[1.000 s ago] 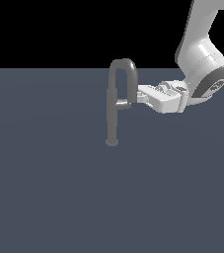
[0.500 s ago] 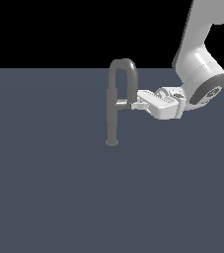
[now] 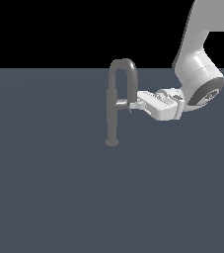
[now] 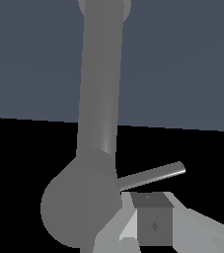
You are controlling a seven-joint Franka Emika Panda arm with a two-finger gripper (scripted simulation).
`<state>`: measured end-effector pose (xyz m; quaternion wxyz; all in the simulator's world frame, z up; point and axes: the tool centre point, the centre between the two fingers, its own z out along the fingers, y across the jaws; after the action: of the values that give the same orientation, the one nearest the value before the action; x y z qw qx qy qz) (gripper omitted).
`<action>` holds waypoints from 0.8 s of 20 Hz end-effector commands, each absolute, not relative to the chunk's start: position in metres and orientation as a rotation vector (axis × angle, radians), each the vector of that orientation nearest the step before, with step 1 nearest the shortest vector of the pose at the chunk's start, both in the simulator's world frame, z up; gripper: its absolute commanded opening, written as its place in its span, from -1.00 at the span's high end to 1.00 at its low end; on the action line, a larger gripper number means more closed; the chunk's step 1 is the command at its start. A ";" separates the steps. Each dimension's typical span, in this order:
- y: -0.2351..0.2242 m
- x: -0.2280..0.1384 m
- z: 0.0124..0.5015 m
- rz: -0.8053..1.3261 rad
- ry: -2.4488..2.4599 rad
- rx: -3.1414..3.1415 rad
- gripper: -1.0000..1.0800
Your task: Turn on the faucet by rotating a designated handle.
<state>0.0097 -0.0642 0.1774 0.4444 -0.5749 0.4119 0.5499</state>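
I have the faucet (image 3: pixel 113 111) standing upright on the dark bench (image 3: pixel 59 197), a little toward the exterior view's left of my arm (image 3: pixel 197 74). Its post rises from a round base and curls over into the gooseneck spout (image 3: pixel 123 64), which drops down on the exterior view's right side of the post. The handle (image 3: pixel 122 103) juts sideways from the post's middle toward the exterior view's right, passing under the spout's open end.

My gripper (image 3: pixel 132 104) reaches in level from the exterior view's right, and its tip sits right at the handle's outer end. I cannot tell whether it is clenched or released there; the fingers blur together. On the wrist view one finger (image 4: pixel 153 222) lies just beside the handle (image 4: pixel 150 175), close against the post (image 4: pixel 99 84), but contact is not clear.
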 end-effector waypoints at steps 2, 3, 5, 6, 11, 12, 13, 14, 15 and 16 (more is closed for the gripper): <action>-0.059 0.014 0.146 1.375 1.058 -1.405 1.00; -0.059 0.015 0.142 1.378 1.062 -1.402 1.00; -0.059 0.017 0.133 1.382 1.071 -1.396 1.00; -0.059 0.018 0.129 1.384 1.075 -1.393 1.00; -0.065 0.015 0.162 1.398 1.013 -1.405 1.00; -0.064 0.017 0.159 1.397 1.018 -1.403 1.00; -0.063 0.019 0.156 1.397 1.023 -1.402 1.00; -0.062 0.021 0.153 1.396 1.027 -1.401 1.00; -0.061 0.023 0.150 1.396 1.032 -1.400 1.00; -0.060 0.025 0.147 1.395 1.036 -1.398 1.00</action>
<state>0.0120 -0.0664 0.1668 0.4372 -0.5647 0.4016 0.5733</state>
